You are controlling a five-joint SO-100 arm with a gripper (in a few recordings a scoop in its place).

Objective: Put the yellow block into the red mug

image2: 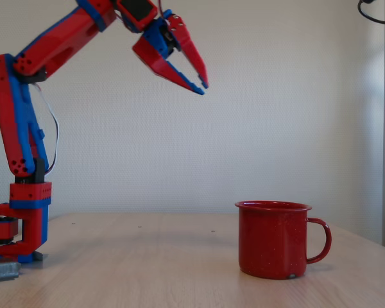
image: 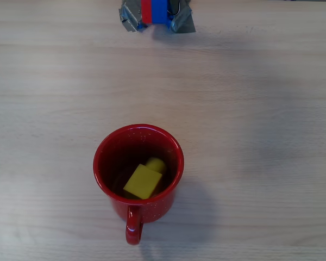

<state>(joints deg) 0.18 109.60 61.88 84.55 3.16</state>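
The red mug (image: pixel 137 174) stands upright on the wooden table, its handle toward the bottom of the overhead view. Inside it lies the yellow block (image: pixel 144 180), tipped on its side with its stud pointing up-right. In the fixed view the red mug (image2: pixel 274 239) sits at the right with its handle to the right, and its wall hides the block. My red and blue gripper (image2: pixel 201 86) hangs high in the air, up and to the left of the mug, with its two pointed fingers slightly apart and nothing between them.
The arm's base (image: pixel 155 15) is taped to the table's far edge in the overhead view and stands at the left of the fixed view (image2: pixel 22 224). A plain white wall is behind the table.
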